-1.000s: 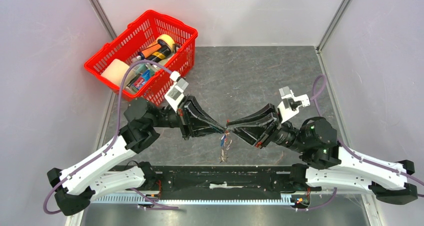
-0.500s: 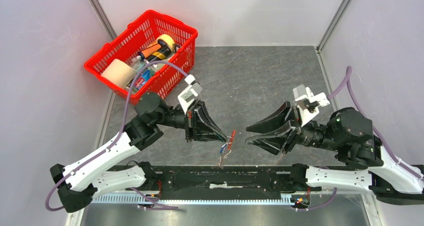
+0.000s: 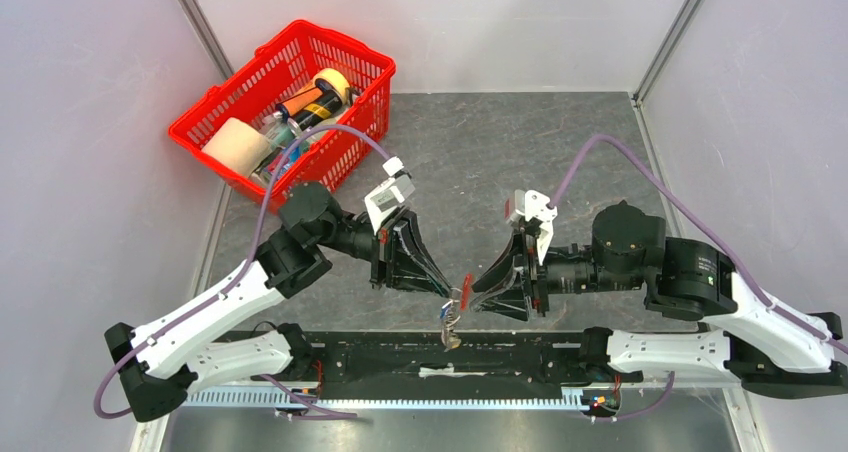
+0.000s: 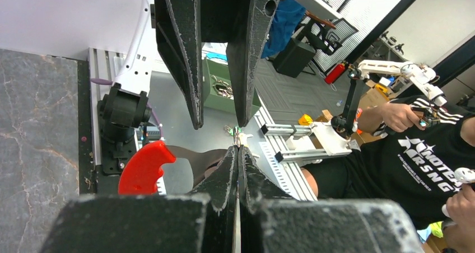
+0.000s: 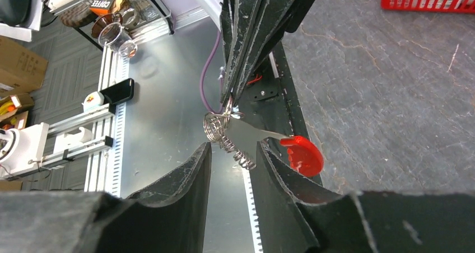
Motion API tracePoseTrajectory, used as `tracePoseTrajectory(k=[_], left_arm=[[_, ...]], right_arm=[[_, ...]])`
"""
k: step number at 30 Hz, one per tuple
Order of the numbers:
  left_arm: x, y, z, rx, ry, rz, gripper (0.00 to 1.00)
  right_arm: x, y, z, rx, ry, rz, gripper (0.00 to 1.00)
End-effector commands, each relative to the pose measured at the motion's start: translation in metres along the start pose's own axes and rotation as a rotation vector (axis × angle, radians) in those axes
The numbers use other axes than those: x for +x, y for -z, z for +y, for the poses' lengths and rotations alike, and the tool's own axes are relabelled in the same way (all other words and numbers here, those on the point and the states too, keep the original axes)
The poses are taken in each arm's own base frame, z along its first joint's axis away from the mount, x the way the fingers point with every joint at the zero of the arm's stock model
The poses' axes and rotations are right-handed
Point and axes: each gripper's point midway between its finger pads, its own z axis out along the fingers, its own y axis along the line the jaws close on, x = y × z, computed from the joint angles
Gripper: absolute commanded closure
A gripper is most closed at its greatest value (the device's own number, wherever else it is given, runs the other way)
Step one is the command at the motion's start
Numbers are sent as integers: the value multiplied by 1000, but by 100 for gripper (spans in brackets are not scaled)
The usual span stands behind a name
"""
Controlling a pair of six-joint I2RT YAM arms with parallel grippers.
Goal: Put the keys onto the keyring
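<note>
Left gripper (image 3: 447, 290) pinches the silvery keyring (image 5: 215, 127) above the table's (image 3: 470, 162) near edge, red-headed key (image 5: 302, 152) dangling from it. Right gripper (image 5: 233, 148) stands part open just short of the ring. The operator's shirt (image 4: 425, 163) lettering is only partly legible.

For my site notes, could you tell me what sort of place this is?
Probably a robotics lab: an operator working a small control arm, aluminium rail framing, and a walled test table.

Shiny metal keyring (image 5: 215, 129) coils; its red part (image 5: 302, 154) prob. smooth plastic.
</note>
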Motion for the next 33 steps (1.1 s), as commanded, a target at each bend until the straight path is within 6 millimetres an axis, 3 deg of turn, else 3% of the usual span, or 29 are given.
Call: tracePoseTrajectory(k=[1,9,22,33], left_arm=[[2,0,-7,42,-5,11,98],[6,0,-2,39,-1,12,98],[14,1,1,41,0,20,98],[16,4,-1,35,-6,22,98]], right_arm=[[-8,3,11,-53,17,-20,57],[-10,-11,9,-55,3,-8,59],[-17,-16,6,-39,-1,-33,64],[-11,-23,4,-36,-7,2,80]])
